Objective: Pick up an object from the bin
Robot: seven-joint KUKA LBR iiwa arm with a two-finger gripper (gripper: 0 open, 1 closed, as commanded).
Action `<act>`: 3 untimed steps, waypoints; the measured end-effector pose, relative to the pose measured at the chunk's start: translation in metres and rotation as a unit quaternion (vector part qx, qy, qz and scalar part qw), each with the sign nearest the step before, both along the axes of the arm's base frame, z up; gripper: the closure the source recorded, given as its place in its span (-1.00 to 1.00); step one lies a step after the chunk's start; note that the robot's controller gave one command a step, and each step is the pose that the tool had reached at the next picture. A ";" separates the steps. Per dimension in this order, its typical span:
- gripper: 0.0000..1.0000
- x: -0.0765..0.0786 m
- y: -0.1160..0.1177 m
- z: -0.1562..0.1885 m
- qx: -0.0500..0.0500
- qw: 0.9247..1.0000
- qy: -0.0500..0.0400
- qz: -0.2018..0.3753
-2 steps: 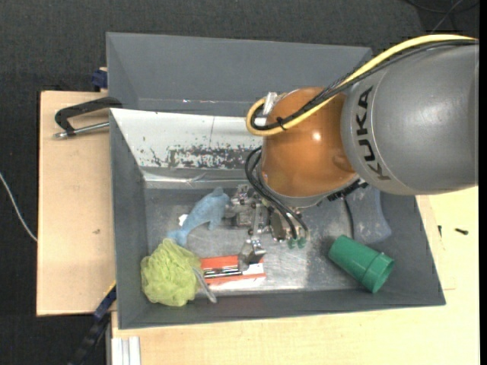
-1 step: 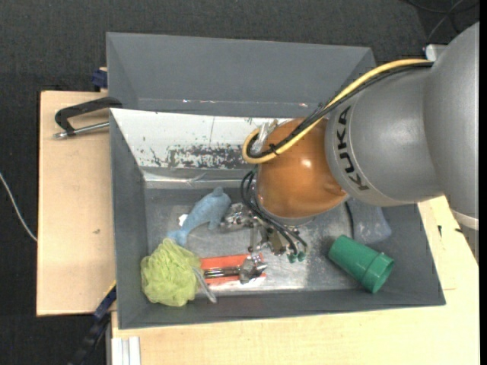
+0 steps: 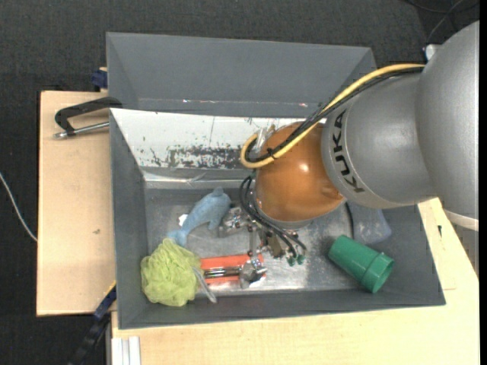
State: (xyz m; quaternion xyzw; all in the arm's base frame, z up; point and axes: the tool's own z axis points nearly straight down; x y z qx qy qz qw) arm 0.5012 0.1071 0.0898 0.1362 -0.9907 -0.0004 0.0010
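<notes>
My gripper reaches down into the middle of the bin's front part, its metal fingers low over the right end of an orange-red tool with metal parts that lies flat on the floor. Whether the fingers hold it I cannot make out. A fuzzy yellow-green sponge ball rests just left of that tool, in the front left corner. A light blue soft toy shaped like a dolphin lies behind them, left of the gripper.
A green plastic cup lies on its side at the front right. A pale translucent thing sits behind it, by the right wall. The arm's orange cover and yellow cable hang over the bin's middle.
</notes>
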 end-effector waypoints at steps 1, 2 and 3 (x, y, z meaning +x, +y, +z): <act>1.00 0.006 0.018 0.011 0.001 0.987 -0.003 0.162; 1.00 0.006 0.018 0.011 0.001 0.987 -0.003 0.163; 1.00 0.013 0.032 0.186 0.001 0.987 -0.007 0.161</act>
